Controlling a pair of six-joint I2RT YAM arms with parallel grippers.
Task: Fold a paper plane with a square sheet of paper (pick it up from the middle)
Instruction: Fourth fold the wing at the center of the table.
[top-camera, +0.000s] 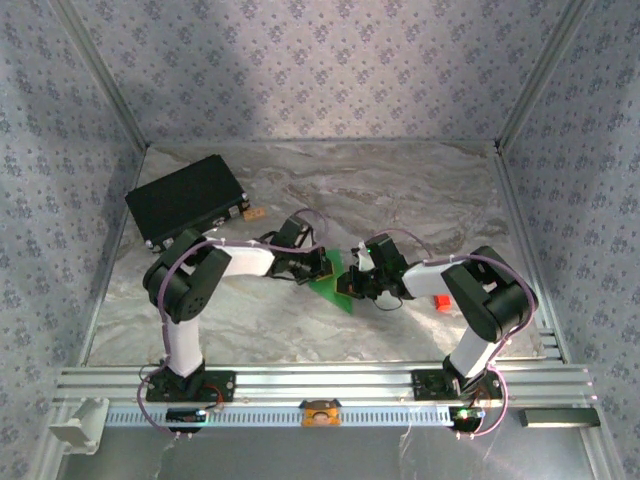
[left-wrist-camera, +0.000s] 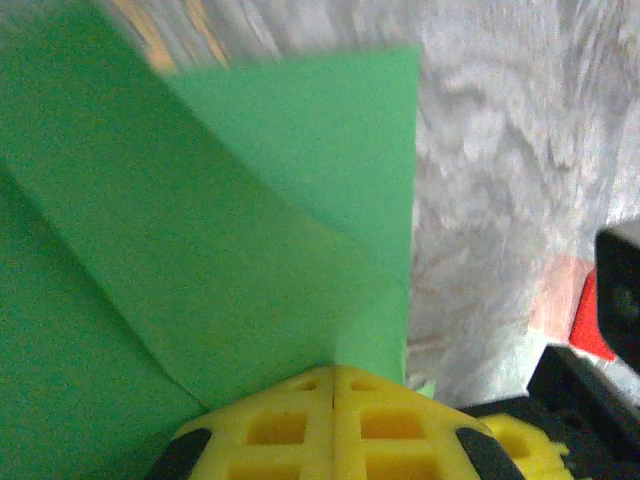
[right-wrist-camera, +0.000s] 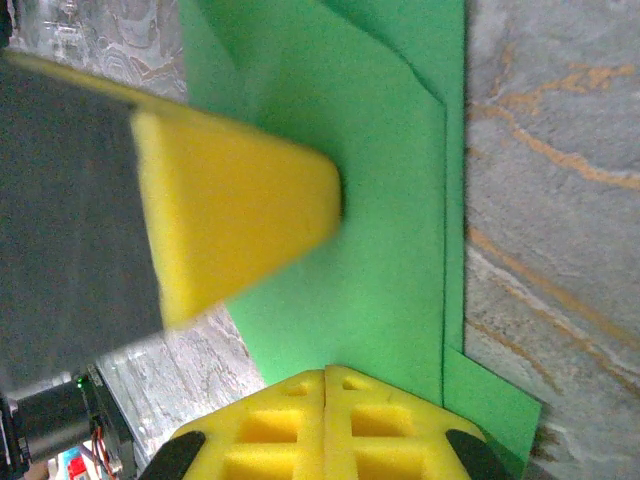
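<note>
left gripper (left-wrist-camera: 333, 372) presses on folded green paper (left-wrist-camera: 250, 200); closed right gripper (right-wrist-camera: 325, 374) touches it.

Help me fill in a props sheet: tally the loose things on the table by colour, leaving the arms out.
Green: 1, partly folded paper sheet
Black: 1, rectangular case
Red: 1, small block
Tan: 1, small piece beside the case
Total: 4
</note>
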